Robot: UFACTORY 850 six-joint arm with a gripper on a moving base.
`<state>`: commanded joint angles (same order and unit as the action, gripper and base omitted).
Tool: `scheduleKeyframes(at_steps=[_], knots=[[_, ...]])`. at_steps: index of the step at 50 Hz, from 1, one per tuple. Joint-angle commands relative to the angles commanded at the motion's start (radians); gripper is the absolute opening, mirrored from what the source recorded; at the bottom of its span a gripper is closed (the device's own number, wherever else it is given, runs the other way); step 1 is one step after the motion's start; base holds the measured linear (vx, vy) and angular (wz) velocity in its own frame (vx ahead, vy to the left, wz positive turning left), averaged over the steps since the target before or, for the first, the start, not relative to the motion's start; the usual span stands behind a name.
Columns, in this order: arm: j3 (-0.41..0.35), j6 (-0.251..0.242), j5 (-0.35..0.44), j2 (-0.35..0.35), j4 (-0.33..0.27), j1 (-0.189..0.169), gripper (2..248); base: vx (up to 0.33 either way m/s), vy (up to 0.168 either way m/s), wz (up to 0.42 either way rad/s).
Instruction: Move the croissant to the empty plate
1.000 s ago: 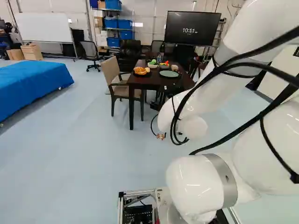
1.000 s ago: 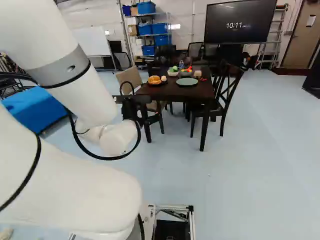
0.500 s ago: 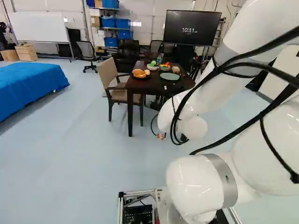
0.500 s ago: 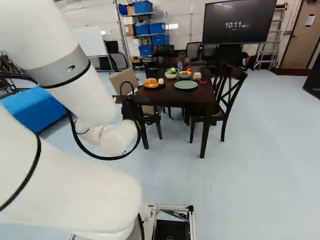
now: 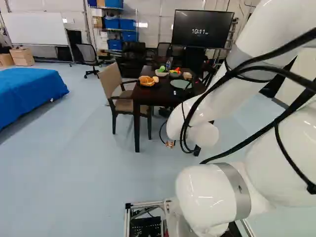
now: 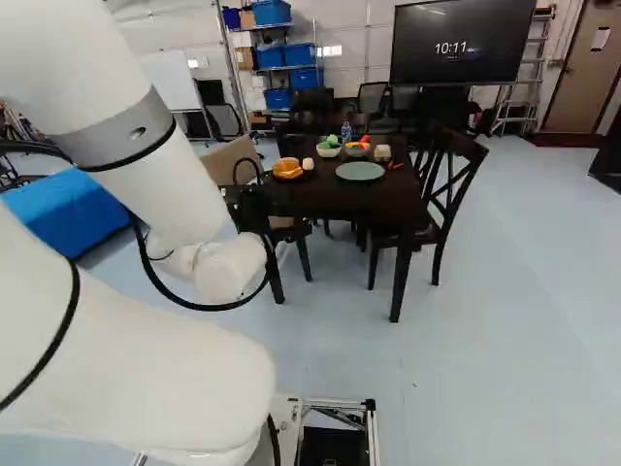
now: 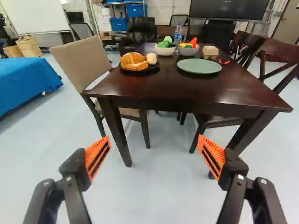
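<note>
One claw [image 6: 251,209] spread wide, facing table [image 7: 177,87]

I see what looks like the croissant [image 7: 132,58], golden orange and plump, in a bread-coloured heap on a dark plate [image 7: 153,68]; from here I can't make out its ends or tell exactly where it parts from the food around it. A small pale lump [image 7: 151,58] sits right beside that heap. The empty plate [image 7: 199,66] is round, dull green and shallow, with a slightly raised rim. I have it lying flat and right side up on the dark wooden table [image 7: 187,91], apart from the dark plate.
</note>
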<state>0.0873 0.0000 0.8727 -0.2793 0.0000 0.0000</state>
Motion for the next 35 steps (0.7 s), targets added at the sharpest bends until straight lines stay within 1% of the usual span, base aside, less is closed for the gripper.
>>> scheduleKeyframes(at_steps=[8,35], knots=[[0.0,0.0,0.0,0.0,0.0,0.0,247,0.208,0.067,-0.031],[0.0,0.0,0.0,0.0,0.0,0.0,247,0.214,0.087,-0.027]])
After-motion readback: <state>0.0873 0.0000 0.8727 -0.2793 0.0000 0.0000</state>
